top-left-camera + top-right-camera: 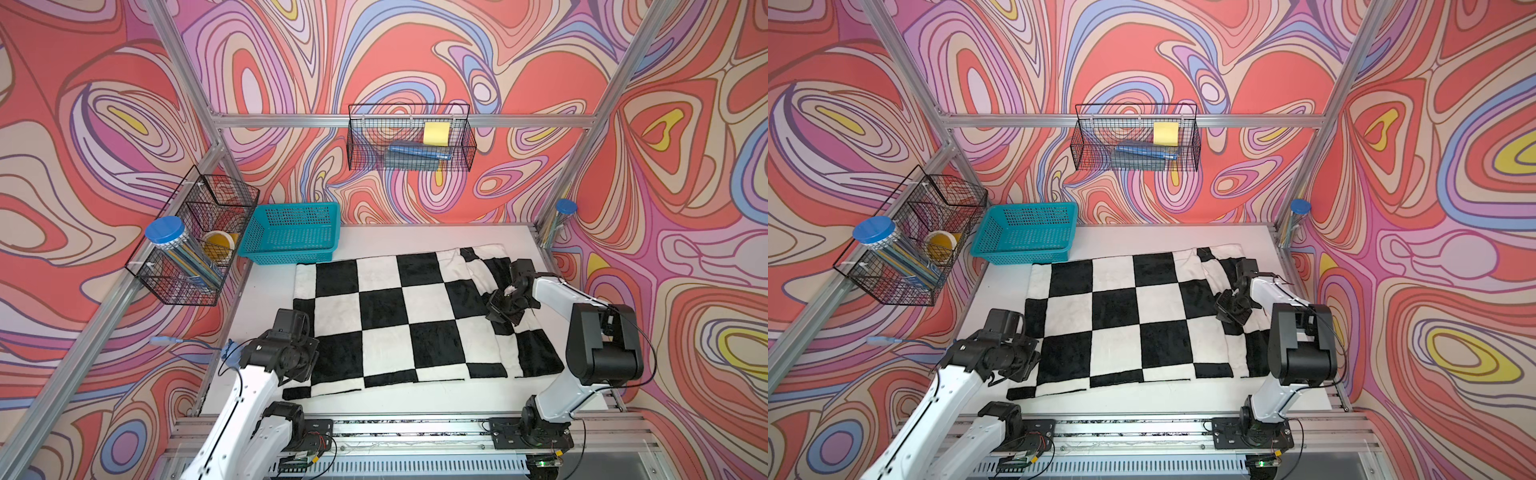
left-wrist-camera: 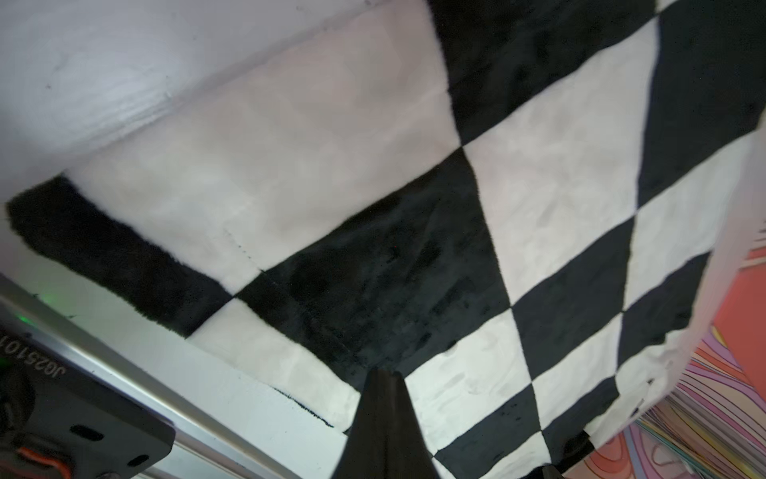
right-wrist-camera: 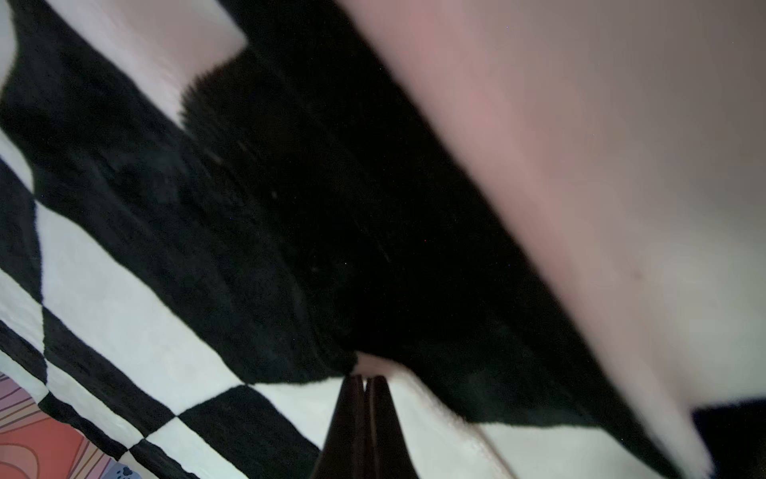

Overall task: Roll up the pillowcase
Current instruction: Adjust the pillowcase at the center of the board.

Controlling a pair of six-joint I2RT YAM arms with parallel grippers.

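Note:
The black and white checkered pillowcase (image 1: 386,316) (image 1: 1121,316) lies spread on the white table (image 1: 415,401), and its right part is folded over into a ridge. My left gripper (image 1: 311,357) (image 1: 1034,361) sits at the cloth's near left edge. In the left wrist view its fingers are pressed together at the left gripper (image 2: 383,373), with plush pillowcase (image 2: 373,186) flat below the tips. My right gripper (image 1: 505,297) (image 1: 1233,299) is on the folded right part. At the right gripper (image 3: 364,378) the shut tips pinch a small white fold of the pillowcase (image 3: 124,290).
A teal plastic basket (image 1: 291,232) (image 1: 1025,232) stands at the back left, touching the cloth's far corner. Wire baskets hang on the left frame (image 1: 195,232) and the back wall (image 1: 409,137). A metal rail (image 1: 415,428) runs along the front edge.

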